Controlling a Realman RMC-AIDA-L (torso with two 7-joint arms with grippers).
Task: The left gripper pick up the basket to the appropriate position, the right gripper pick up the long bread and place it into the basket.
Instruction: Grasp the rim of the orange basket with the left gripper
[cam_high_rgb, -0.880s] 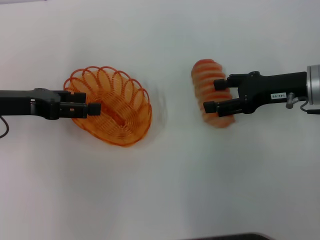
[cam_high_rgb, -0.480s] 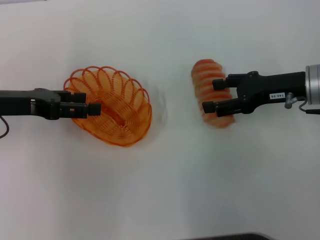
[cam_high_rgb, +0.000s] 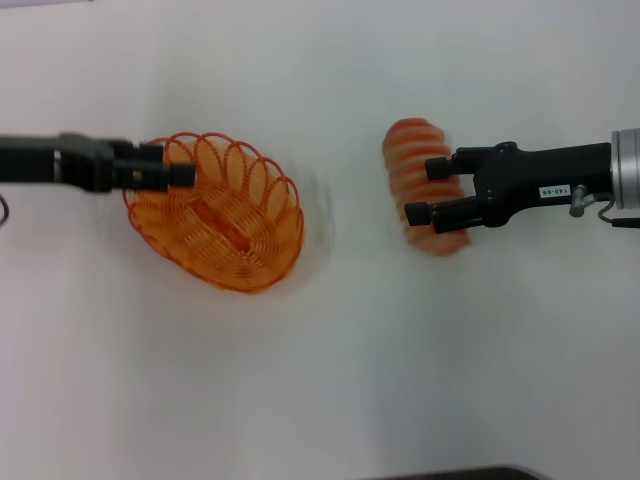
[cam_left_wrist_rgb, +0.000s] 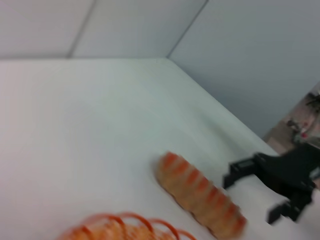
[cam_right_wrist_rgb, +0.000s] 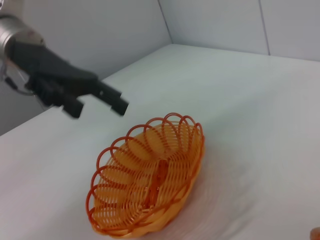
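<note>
My left gripper (cam_high_rgb: 185, 174) hangs over the far-left rim of the basket (cam_high_rgb: 215, 212), arm coming in from the left edge of the head view. In the right wrist view the same gripper (cam_right_wrist_rgb: 99, 102) floats above and clear of the basket (cam_right_wrist_rgb: 150, 177), fingers apart w/ a plain gap between them, gripping nothing. No wire between the tips that I can see.

Basket sits on the white table (cam_high_rgb: 320, 380), left of centre, long axis slanting from far-left to near-right. Scalloped loops run round the rim; coiled base shows through, w/ a short orange rib along the middle. Inside, no load.

My right gripper (cam_high_rgb: 428, 190) is on the other side, arm reaching in from the right edge, white label on the body & silver cuff behind. Its two fingers straddle the long bread (cam_high_rgb: 420, 185), one on the far part, one on the near part, tips lying over the loaf's right flank. Fingers apart; can't tell from the head view if they press the crust or just bracket it.

Bread lies on the table right of centre, well apart from the basket, lengthwise far-to-near. Left wrist view shows bread (cam_left_wrist_rgb: 200, 196) w/ that gripper (cam_left_wrist_rgb: 252, 195) just beside it, fingers spread.
</note>
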